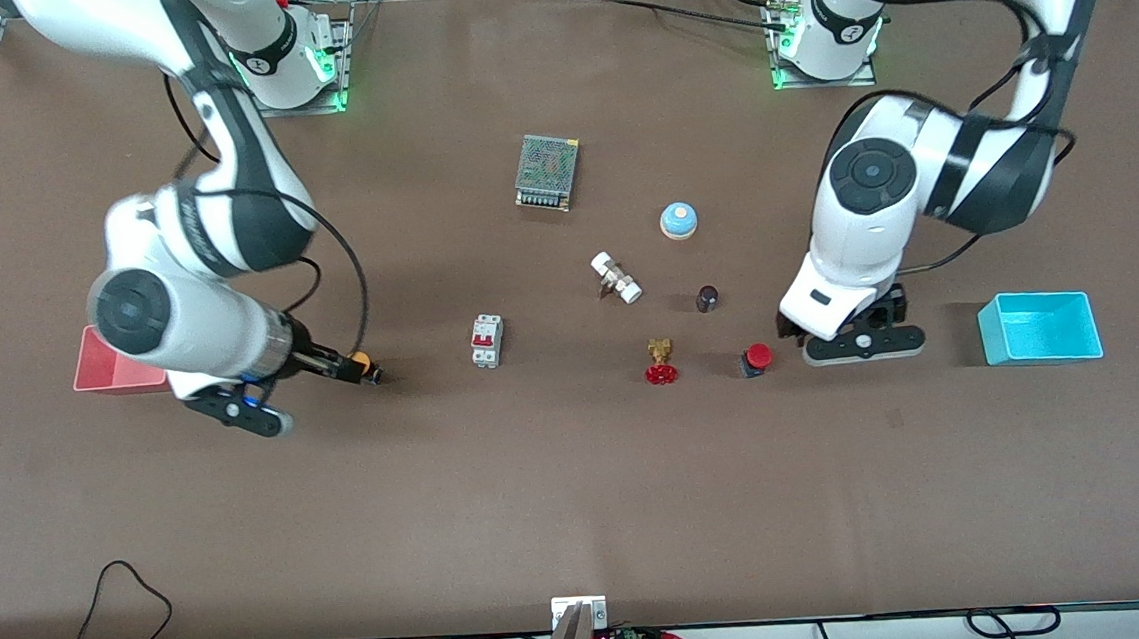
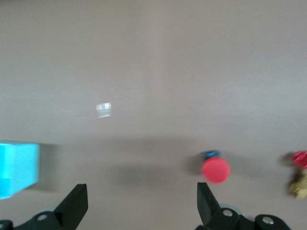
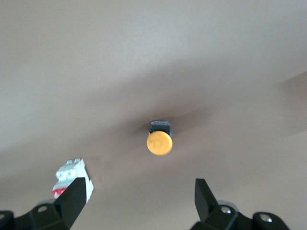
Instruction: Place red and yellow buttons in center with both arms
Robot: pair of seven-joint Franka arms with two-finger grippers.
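The yellow button [image 1: 362, 361] lies on the brown tabletop [image 1: 581, 479] toward the right arm's end. In the right wrist view the yellow button [image 3: 159, 143] sits just ahead of my right gripper [image 3: 139, 196], which is open and empty. In the front view my right gripper [image 1: 344, 367] is right beside it. The red button [image 1: 758, 356] lies on the table close to my left gripper [image 1: 803, 331]. In the left wrist view my left gripper [image 2: 142, 201] is open and empty, and the red button [image 2: 215, 169] lies just off one fingertip [image 2: 205, 195], outside the jaws.
A red bin [image 1: 110, 367] is beside the right arm and a blue bin [image 1: 1039, 327] beside the left arm. Mid-table lie a circuit breaker [image 1: 487, 340], a brass valve with a red handwheel [image 1: 661, 361], a dark cylinder [image 1: 707, 298], a white fitting [image 1: 616, 277], a bell [image 1: 679, 220] and a power supply [image 1: 547, 171].
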